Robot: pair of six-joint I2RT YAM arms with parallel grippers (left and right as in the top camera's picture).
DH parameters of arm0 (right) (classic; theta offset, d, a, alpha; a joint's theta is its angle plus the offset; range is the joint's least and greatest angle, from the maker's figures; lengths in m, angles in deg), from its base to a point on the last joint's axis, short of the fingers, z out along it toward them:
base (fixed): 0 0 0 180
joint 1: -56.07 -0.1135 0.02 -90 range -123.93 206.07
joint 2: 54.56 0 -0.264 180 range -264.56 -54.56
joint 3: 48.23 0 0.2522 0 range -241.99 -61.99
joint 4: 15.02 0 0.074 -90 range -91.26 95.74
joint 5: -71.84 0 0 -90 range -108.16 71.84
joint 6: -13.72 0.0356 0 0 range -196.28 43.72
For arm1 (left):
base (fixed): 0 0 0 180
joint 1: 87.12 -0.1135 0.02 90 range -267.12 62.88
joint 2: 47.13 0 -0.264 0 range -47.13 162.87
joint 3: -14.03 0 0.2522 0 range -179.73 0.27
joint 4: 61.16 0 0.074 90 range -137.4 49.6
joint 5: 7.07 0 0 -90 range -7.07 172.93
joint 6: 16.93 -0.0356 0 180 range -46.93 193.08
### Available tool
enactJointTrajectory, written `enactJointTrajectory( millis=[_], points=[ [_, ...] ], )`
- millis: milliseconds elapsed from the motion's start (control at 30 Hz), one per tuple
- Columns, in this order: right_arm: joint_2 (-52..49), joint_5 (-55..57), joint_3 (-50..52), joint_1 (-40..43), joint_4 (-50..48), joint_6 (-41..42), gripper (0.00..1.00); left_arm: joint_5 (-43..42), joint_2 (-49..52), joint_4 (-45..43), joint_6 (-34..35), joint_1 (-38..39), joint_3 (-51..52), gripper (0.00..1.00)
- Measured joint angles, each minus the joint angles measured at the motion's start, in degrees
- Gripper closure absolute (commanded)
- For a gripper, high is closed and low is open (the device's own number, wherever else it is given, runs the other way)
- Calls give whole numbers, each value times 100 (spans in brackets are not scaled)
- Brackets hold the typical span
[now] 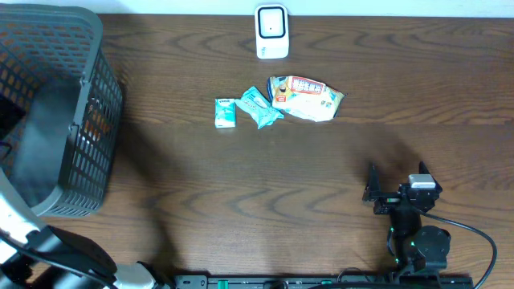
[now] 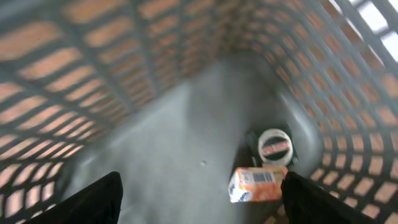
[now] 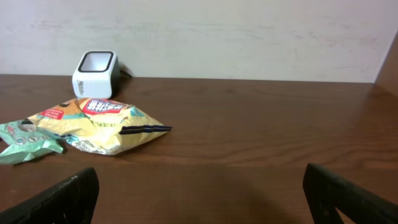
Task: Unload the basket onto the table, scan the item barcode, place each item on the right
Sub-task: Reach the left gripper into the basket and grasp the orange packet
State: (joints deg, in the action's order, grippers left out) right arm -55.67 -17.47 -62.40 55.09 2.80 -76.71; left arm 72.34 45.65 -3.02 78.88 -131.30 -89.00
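The white barcode scanner (image 1: 271,32) stands at the table's far edge, also visible in the right wrist view as the scanner (image 3: 95,73). My left arm (image 1: 36,250) reaches down into the grey mesh basket (image 1: 96,48). Its gripper (image 2: 205,208) is open above the basket floor, with nothing between the fingers. An orange carton (image 2: 258,183) with its barcode facing up lies just inside the right finger (image 2: 323,202), next to a round-lidded can (image 2: 275,146). My right gripper (image 1: 397,181) hangs open and empty over bare table at the near right; in the right wrist view that gripper (image 3: 202,202) faces the scanner.
Three items lie in a row in front of the scanner: a small green-and-white carton (image 1: 226,112), a teal packet (image 1: 259,107) and a yellow snack bag (image 1: 305,98). The bag (image 3: 102,124) and the packet (image 3: 25,140) lie ahead and to the left of my right gripper. The basket's walls (image 2: 93,68) close in around my left gripper.
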Motion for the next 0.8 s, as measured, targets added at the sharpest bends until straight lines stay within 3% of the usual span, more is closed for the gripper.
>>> enactJointTrajectory(
  millis=[433, 800],
  points=[
    [0, -2, 0, 0, 0, 0, 1, -1075, 1036, -114, -660, 0, 0, 19],
    [0, -2, 0, 0, 0, 0, 1, -1362, 1550, 48, -911, 107, 0, 19]
  ],
)
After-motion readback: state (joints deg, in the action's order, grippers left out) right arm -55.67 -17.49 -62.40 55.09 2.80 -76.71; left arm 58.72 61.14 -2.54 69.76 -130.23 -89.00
